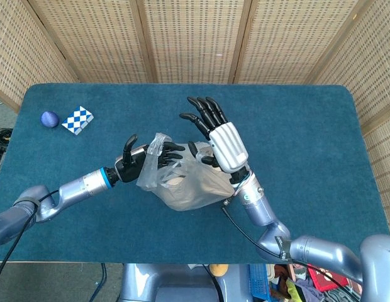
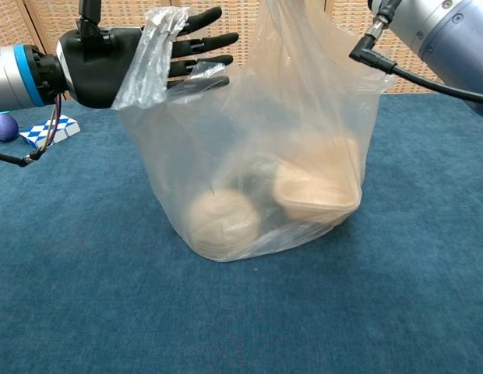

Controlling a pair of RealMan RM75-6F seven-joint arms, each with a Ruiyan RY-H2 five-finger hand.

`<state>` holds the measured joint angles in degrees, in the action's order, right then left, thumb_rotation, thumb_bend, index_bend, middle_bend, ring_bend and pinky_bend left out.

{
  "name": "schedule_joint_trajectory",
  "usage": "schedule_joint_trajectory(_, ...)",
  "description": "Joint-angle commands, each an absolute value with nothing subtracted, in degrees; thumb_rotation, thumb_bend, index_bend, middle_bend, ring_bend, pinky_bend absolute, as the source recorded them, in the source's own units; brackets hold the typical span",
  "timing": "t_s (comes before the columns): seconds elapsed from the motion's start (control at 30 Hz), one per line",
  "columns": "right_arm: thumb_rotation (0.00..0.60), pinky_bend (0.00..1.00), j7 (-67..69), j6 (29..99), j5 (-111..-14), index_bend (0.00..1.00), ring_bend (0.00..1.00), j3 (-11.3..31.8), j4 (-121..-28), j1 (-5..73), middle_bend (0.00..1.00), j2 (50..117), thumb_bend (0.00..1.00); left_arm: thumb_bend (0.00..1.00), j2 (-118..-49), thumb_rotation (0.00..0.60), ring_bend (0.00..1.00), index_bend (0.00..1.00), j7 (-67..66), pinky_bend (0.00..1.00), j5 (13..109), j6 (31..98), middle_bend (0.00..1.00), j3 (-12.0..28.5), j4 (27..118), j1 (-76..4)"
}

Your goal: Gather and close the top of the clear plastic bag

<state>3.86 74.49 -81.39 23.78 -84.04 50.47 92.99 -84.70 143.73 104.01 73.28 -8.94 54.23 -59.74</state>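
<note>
The clear plastic bag stands mid-table with tan rounded items inside. My left hand is at its left top. The fingers are straight and spread, the thumb stands apart, and the bag's left rim is draped across them. My right hand hovers over the bag's right side with fingers spread and thumb tucked against the plastic. In the chest view the hand is cut off above the frame, and the bag's right side rises taut toward it.
A blue ball and a blue-and-white checkered block lie at the table's far left. Blue cloth covers the table, and wicker screens stand behind it.
</note>
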Motion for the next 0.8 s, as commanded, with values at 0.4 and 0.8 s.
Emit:
schedule_joint_trajectory(0.4, 0.6, 0.0, 1.6, 72.3, -79.2, 0.18, 0.0, 25.2, -84.6, 52.2, 0.08, 92.7, 0.56, 0.12, -84.6, 0.121, 0.15, 0.22, 140.2, 0.17, 103.9, 72.4, 0.15, -9.0, 58.1, -62.5)
schedule_joint_trajectory(0.8, 0.6, 0.0, 2.2, 71.3, -77.9, 0.18, 0.0, 25.4, -84.7, 52.9, 0.08, 92.7, 0.56, 0.12, -84.9, 0.151, 0.15, 0.22, 137.1, 0.16, 104.0, 73.4, 0.14, -9.2, 60.2, -63.1)
